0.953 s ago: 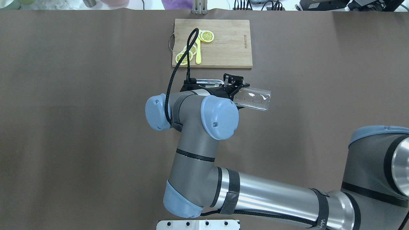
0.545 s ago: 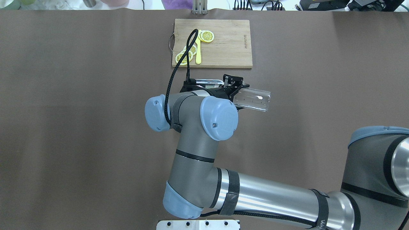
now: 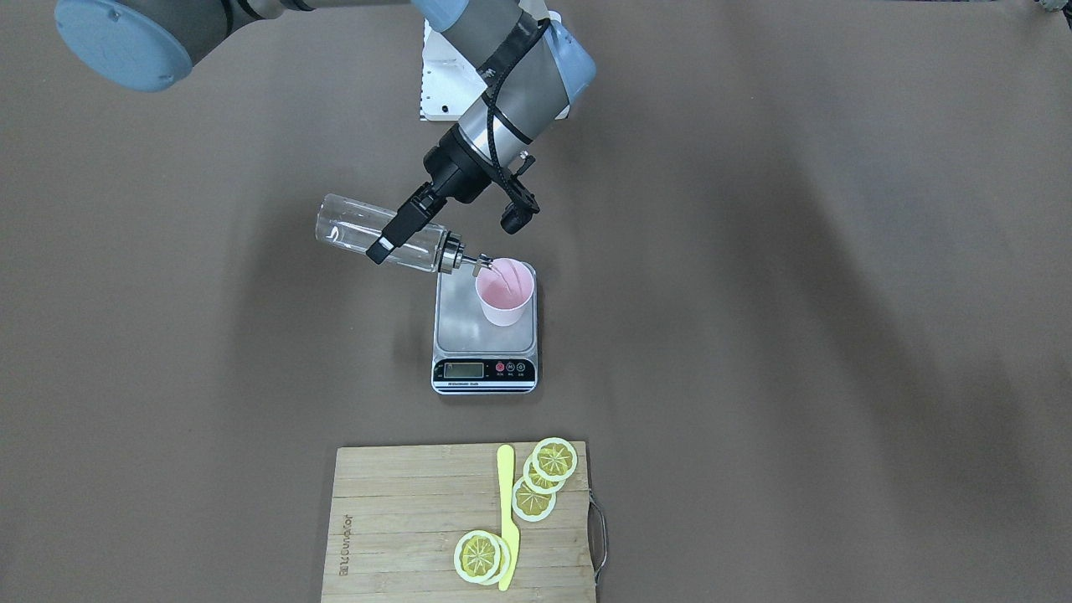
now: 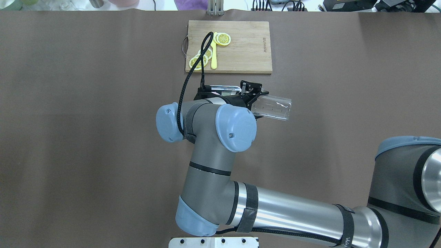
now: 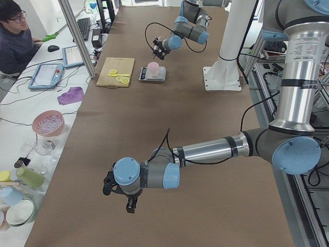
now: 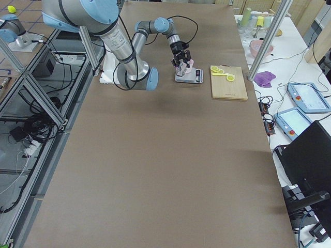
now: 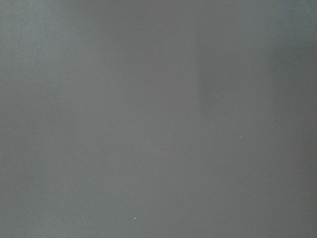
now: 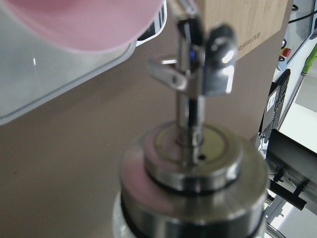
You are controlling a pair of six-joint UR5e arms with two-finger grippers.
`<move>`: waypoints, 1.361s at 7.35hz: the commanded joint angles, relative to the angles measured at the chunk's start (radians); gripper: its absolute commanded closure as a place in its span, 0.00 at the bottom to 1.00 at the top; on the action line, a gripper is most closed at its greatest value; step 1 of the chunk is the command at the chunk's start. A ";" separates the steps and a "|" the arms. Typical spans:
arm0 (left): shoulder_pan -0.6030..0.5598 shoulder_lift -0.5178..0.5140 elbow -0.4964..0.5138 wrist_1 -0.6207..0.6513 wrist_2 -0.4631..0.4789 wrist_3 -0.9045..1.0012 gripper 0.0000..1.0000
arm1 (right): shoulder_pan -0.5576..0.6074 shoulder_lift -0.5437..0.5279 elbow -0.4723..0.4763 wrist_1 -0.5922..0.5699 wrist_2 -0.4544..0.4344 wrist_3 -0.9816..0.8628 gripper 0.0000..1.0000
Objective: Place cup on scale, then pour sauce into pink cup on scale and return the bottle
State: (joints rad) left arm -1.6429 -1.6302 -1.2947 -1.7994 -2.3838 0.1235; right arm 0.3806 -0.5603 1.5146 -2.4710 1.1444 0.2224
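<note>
My right gripper (image 3: 392,237) is shut on the clear glass bottle (image 3: 347,226), which is tilted almost level. Its chrome spout (image 3: 479,265) hangs over the rim of the pink cup (image 3: 505,293). The cup stands upright on the steel platform of the scale (image 3: 465,322) and holds some liquid. In the overhead view my right arm hides the cup; the bottle (image 4: 275,107) and part of the scale (image 4: 225,90) show. The right wrist view shows the chrome cap (image 8: 190,158) below the cup (image 8: 84,20). My left gripper (image 5: 109,184) hangs over bare table far from the scale; I cannot tell whether it is open.
A wooden cutting board (image 3: 394,511) with lemon slices (image 3: 544,473) and a yellow knife (image 3: 506,511) lies past the scale. A white base plate (image 3: 435,84) sits by the robot. An operator (image 5: 13,36) sits at the far side table.
My right arm and the bottle have hardly moved. Bright glints inside the bottle have shifted and faded.
</note>
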 commanded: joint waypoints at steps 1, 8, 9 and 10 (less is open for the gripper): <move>0.000 0.000 0.000 0.000 0.000 0.001 0.02 | 0.000 0.002 0.001 0.006 0.000 0.000 1.00; 0.000 0.000 0.003 -0.002 0.000 0.001 0.02 | -0.003 -0.018 0.016 0.102 -0.002 0.003 1.00; 0.000 0.000 0.003 0.000 0.000 0.001 0.02 | -0.009 -0.026 0.021 0.131 -0.002 0.003 1.00; 0.000 0.001 0.003 -0.002 0.000 0.001 0.02 | -0.015 -0.045 0.045 0.145 -0.003 0.012 1.00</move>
State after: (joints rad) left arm -1.6429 -1.6304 -1.2919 -1.8003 -2.3838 0.1242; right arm 0.3719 -0.5866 1.5394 -2.3522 1.1427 0.2277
